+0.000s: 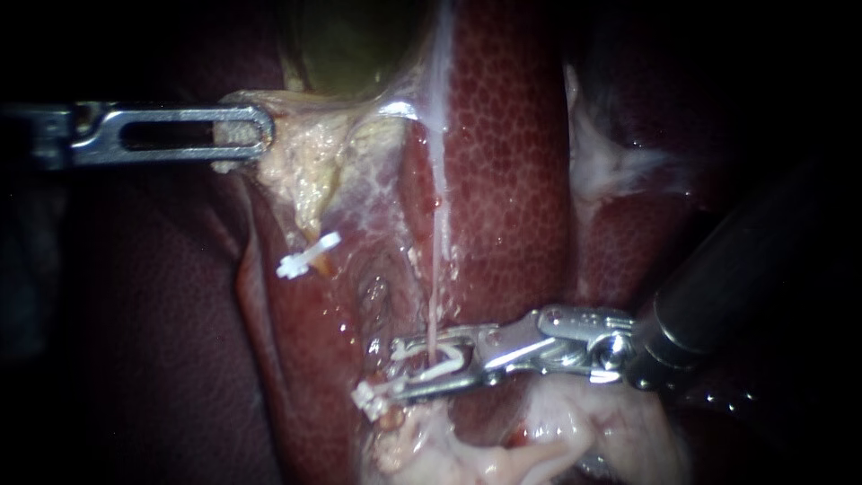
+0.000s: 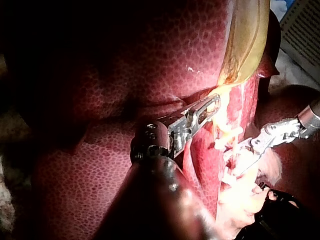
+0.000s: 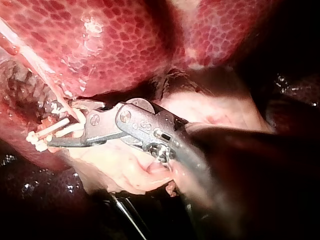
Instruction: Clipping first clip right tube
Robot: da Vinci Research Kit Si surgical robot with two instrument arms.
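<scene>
Two risks stand out. The right instrument's end effector (image 1: 395,368), clamped on a white plastic clip (image 1: 446,363) that straddles the thin pale-pink right tube (image 1: 436,269), could close askew or tear that taut strand. The left instrument's slotted steel end effector (image 1: 259,135) grips pale yellow fatty tissue (image 1: 301,166); a slip would slacken the tube. The clip's far tip is hard to make out.

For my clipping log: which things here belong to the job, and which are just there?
Job: right tool, the clip it holds, right tube, left tool gripping pale tissue.
Just there: liver, gallbladder, other clip further left.
</scene>
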